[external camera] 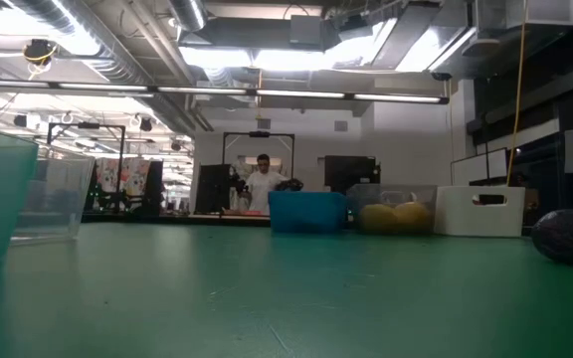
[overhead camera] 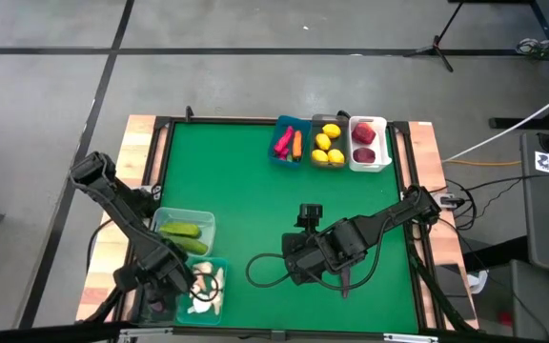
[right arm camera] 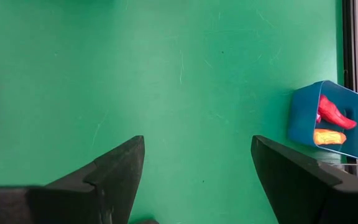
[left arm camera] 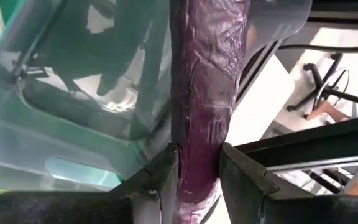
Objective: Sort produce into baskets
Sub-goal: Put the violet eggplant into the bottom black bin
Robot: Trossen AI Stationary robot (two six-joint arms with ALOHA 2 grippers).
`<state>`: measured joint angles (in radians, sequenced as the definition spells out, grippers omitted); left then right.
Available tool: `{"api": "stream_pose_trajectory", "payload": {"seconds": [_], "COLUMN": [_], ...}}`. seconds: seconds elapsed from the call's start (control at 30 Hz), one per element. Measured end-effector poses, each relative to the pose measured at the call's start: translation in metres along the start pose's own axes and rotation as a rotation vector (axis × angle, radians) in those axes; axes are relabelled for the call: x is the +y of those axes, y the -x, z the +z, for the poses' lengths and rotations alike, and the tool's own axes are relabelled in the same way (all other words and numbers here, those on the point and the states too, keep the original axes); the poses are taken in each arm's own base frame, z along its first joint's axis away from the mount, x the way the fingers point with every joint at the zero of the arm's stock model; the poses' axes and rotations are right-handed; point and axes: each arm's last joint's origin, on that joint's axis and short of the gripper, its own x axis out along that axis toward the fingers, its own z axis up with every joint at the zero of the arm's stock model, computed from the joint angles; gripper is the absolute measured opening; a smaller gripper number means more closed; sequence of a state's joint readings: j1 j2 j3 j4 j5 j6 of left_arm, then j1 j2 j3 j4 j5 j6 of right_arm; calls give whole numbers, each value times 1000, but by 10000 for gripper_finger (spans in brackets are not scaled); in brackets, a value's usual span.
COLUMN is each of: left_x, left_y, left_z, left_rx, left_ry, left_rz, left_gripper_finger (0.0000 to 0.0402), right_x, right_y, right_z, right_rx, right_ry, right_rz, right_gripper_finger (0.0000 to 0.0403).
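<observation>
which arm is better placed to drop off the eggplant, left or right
Left. The left gripper is shut on the eggplant at the near-left baskets, beside the teal basket. The right gripper is open and empty over bare mat.

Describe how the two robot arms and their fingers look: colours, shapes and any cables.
Both arms are dark, nearly black, built of jointed segments. The left gripper has two dark, angular, wedge-shaped fingers. The right gripper has two broad, dark, matte fingers with slanted inner faces. A black cable loops in the air above the green table mat beside the right arm.
</observation>
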<state>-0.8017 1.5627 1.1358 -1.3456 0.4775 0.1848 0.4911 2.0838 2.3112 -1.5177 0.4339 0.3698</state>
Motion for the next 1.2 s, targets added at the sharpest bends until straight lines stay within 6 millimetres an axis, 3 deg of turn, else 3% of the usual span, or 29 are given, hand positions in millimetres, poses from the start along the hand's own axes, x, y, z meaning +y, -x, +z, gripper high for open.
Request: {"api": "stream_pose_trajectory", "payload": {"seconds": [0.47, 0.9, 1.2], "left_x": [3, 3, 14], "left_y": [1, 0, 15], "left_z": [4, 2, -8], "left_rx": [-43, -23, 23], "left_ry": [66, 153, 404], "left_rz": [35, 47, 64], "left_gripper_finger": [113, 207, 201], "right_x": [0, 0, 4], "right_y": [0, 0, 2], "right_z": [0, 0, -3], "right_rx": [-5, -5, 15], "right_ry": [-2, -2, -25], "right_rz": [2, 2, -4], "right_gripper_finger": [295, 295, 295]}}
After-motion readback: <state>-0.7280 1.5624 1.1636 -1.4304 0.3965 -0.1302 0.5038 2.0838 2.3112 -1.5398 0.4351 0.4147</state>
